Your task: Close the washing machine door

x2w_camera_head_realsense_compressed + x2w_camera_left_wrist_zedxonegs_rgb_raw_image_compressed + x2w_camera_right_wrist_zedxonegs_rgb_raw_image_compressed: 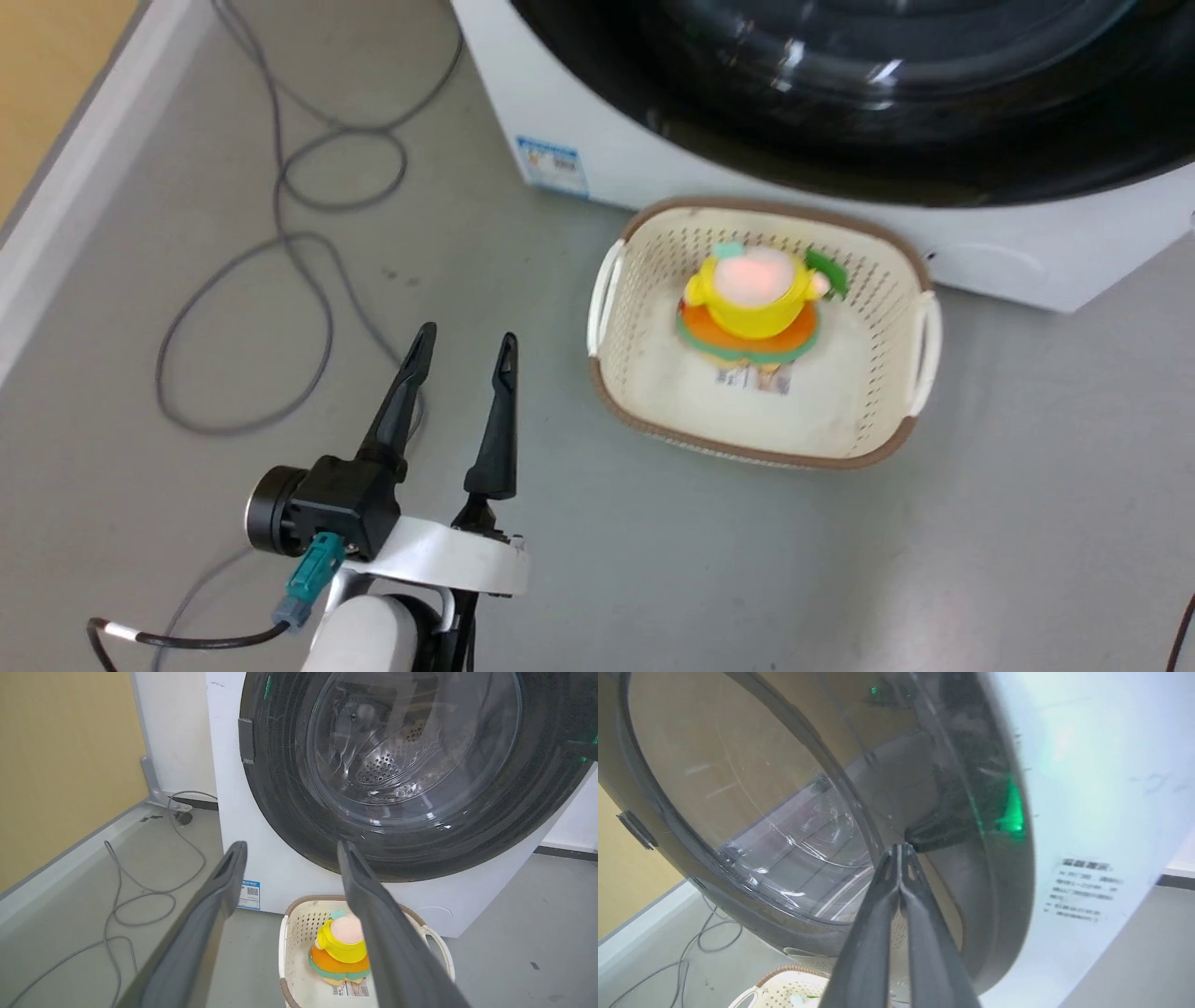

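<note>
The washing machine door (840,93) is a glossy black disc with a clear glass centre (411,765). It lies against the front of the white washing machine (280,868); I cannot tell whether it is latched. My right gripper (900,848) is shut on nothing, and its tips touch the door's (738,788) glossy face near the right rim. Its dark fingers (584,749) show at that rim in the left wrist view. My left gripper (465,347) hangs open above the floor, left of the basket and well short of the machine (579,121). In the left wrist view the left gripper (290,845) points at the door's lower part.
A cream perforated basket (653,252) stands on the floor just before the machine, with a yellow and orange plush toy (752,299) in it. Grey cable (308,252) loops over the floor to the left. A pale skirting (56,187) and a yellow wall bound the left side.
</note>
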Controlling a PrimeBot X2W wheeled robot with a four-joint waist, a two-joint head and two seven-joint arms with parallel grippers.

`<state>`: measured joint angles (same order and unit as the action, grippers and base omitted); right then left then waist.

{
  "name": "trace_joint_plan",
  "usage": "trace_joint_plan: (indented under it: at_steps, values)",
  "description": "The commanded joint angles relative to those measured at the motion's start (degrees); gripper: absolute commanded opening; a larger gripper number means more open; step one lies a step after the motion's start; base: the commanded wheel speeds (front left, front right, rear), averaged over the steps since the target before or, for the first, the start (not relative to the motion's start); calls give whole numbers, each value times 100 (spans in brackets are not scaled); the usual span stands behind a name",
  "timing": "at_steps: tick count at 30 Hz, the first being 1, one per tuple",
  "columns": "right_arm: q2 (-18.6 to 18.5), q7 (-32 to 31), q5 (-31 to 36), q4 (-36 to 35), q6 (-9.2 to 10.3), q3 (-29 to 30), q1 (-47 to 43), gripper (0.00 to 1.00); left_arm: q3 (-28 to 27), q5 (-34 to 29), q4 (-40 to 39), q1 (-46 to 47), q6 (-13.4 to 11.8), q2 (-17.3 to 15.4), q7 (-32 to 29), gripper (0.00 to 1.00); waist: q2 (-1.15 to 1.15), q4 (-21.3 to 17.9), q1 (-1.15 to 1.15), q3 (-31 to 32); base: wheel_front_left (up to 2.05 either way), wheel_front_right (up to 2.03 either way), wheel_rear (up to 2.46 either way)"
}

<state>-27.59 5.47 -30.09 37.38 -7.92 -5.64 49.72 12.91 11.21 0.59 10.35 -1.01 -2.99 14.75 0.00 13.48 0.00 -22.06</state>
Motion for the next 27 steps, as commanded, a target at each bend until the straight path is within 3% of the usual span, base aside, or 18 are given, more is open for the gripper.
trace_joint_plan:
  at_steps: [1, 9, 15, 21, 27]
  values:
    - [-22, 145, -92, -52, 43, -73, -233, 0, -44, -22, 41, -58, 14, 7, 25, 100, 0, -154, 0, 256, 0, 0, 0]
    - [85, 665, -436, -696, 43, -502, -1506, 0, -228, -50, 331, -336, 102, -20, 25, 100, 0, -563, 0, 1013, 0, 0, 0]
    - [192, 850, -211, -1301, 43, -519, -2370, 0, -398, -37, 436, -562, 101, -87, 25, 100, 0, -836, 0, 1379, 0, 0, 0]
    - [514, 921, 306, -1982, 43, -189, -3280, 0, -532, -33, 479, -799, 123, -167, 25, 100, 0, -1074, 0, 1647, 0, 0, 0]
    - [1131, 938, 724, -2648, 43, 469, -4268, 0, -562, -33, 535, -985, 129, -169, 25, 100, 0, -1157, 0, 1848, 0, 0, 0]
